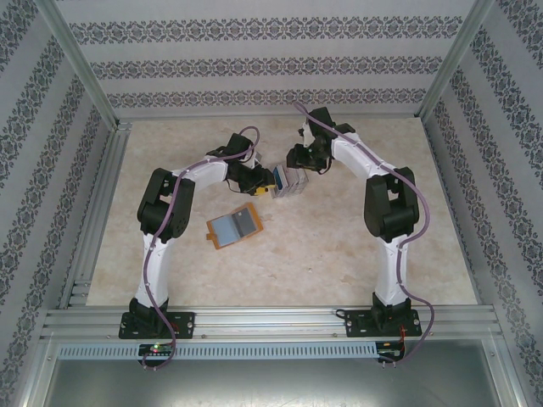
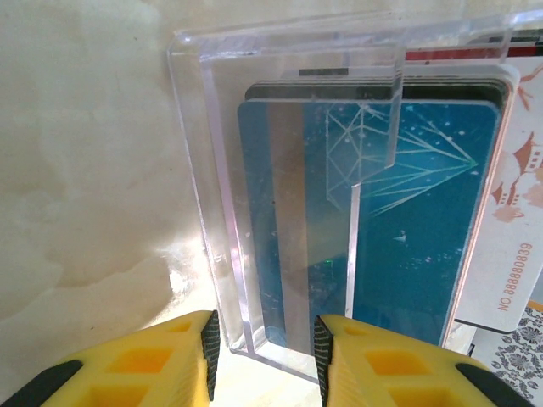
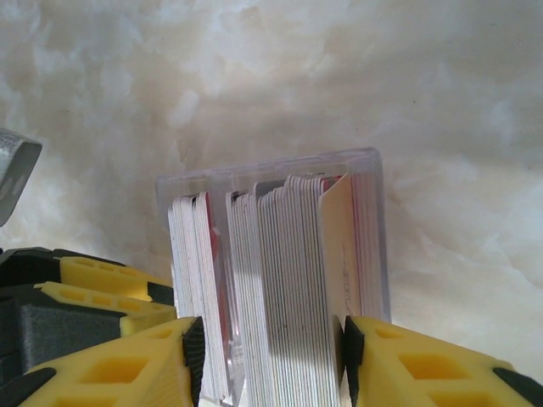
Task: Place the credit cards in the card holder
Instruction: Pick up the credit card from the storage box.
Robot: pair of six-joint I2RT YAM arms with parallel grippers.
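Cards: credit cards point(image 3: 280, 280) stand on edge in clear case point(image 2: 195, 127), mid-desk point(image 1: 339, 246), between 2 hands. Right hand point(image 3: 271, 356) above, half-open, straddling stack across its thickness; grip unclear. Left hand point(image 2: 265, 348) narrow, part open at case end, card faces toward it. Card holder point(image 1: 233, 225) lies open, flat, near-left of case, on left arm's side; likely carry runs that way.
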